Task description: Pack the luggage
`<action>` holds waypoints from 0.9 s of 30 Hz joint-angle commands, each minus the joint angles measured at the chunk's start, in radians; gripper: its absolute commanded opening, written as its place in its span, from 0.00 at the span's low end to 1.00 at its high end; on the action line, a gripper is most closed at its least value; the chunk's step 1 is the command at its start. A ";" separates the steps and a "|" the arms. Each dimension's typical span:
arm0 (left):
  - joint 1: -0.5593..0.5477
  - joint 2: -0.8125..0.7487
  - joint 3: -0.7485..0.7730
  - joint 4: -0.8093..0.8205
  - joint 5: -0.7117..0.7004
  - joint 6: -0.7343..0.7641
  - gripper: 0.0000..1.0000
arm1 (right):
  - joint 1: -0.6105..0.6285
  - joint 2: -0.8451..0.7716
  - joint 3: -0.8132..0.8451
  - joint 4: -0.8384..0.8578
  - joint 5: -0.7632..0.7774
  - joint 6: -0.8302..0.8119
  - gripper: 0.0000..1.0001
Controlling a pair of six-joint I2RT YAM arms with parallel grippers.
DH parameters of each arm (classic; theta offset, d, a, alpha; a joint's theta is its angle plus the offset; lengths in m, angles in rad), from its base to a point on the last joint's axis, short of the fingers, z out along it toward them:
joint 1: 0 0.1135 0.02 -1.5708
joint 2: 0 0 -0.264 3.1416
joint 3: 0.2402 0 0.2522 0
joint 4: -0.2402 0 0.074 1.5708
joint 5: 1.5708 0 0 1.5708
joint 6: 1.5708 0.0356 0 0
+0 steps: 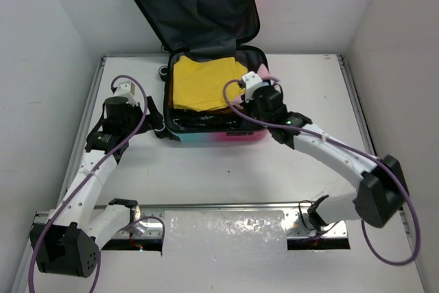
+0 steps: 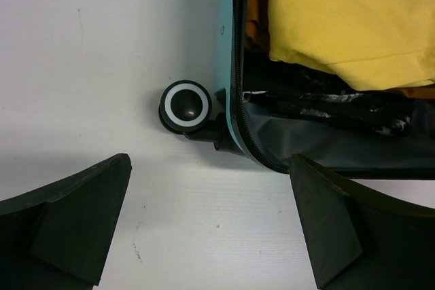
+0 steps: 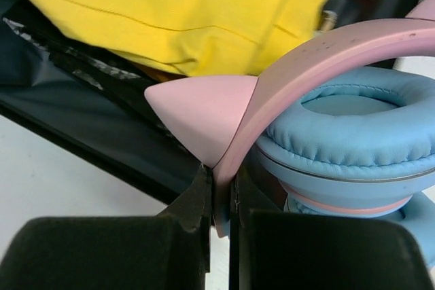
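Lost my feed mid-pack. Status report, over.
Left gripper open, by luggage wheel. Right gripper shut on pink cat-ear headphones at luggage's right rim. Yellow garment inside. Nothing blocking.

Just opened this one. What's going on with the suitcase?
The luggage lies open on the table with a yellow garment already inside. The right gripper is shut on the pink headband of the cat-ear headphones at the case's right edge, beside the garment. The left gripper is open and holds nothing. It hangs above the table by the wheel at the case's left side.
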 commanded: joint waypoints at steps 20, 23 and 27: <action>0.008 -0.021 0.021 0.013 -0.057 -0.009 1.00 | 0.188 0.166 0.259 0.021 0.262 0.118 0.99; 0.008 -0.024 0.021 0.016 -0.066 -0.014 1.00 | 0.170 0.155 0.297 0.004 0.280 0.094 0.92; 0.008 -0.012 0.021 0.014 -0.063 -0.014 1.00 | 0.046 0.267 0.361 -0.026 0.152 0.061 0.30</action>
